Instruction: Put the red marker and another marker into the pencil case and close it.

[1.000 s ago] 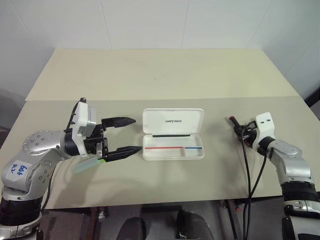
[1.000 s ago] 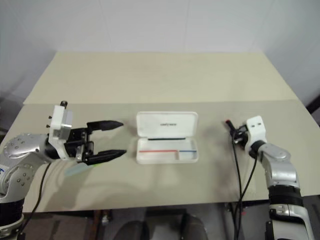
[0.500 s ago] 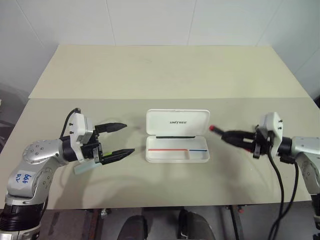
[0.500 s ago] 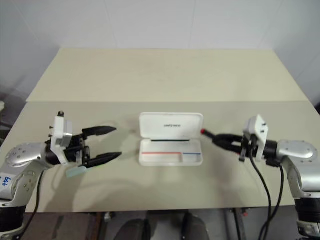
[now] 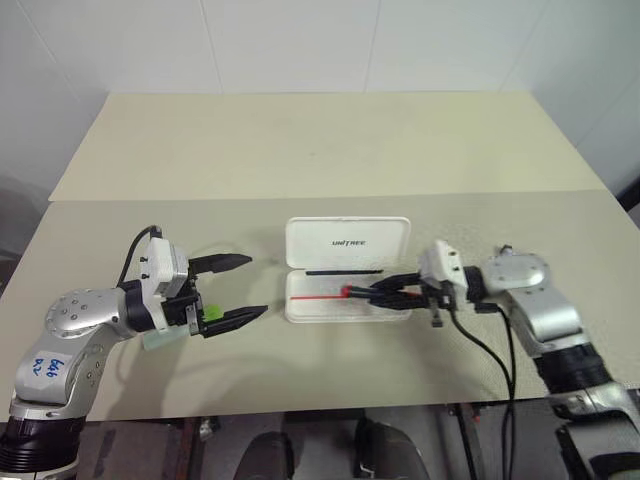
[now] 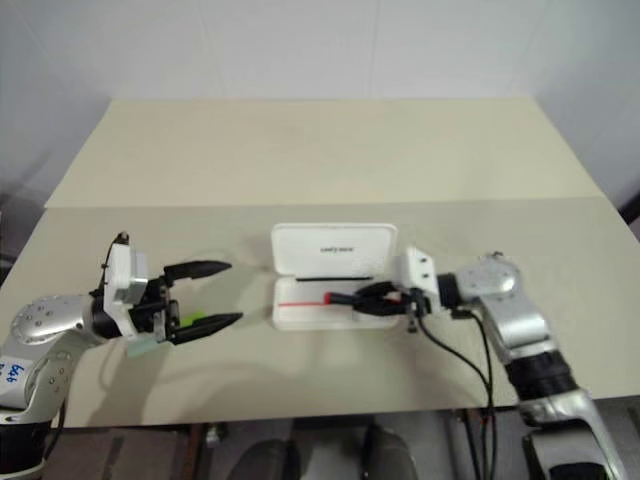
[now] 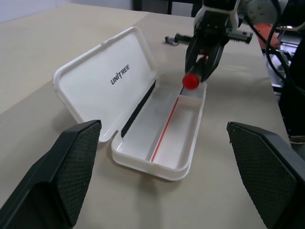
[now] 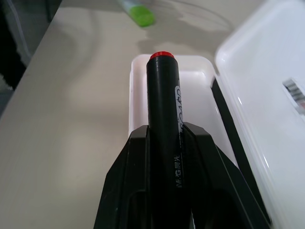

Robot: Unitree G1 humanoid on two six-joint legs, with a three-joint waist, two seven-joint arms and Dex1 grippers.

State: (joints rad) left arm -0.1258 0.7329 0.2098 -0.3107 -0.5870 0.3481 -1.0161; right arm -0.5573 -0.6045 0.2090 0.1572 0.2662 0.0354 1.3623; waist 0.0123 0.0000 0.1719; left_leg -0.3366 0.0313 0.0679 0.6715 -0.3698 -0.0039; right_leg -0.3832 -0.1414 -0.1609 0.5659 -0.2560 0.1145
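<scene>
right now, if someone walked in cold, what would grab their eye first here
Probably the right gripper, shut on the red marker and holding it over the tray of the open white pencil case in the middle of the table. Next, the left gripper to the case's left, its black fingers spread wide and holding nothing. Beside it on the table lies the highlighter with its lime-green cap.

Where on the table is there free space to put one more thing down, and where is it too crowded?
Free: the far table behind the pencil case lid, and the bare strip between the case and the open left gripper. Crowded: the case's right half, where the right gripper holds the red marker, and the green-capped highlighter under the left gripper.
</scene>
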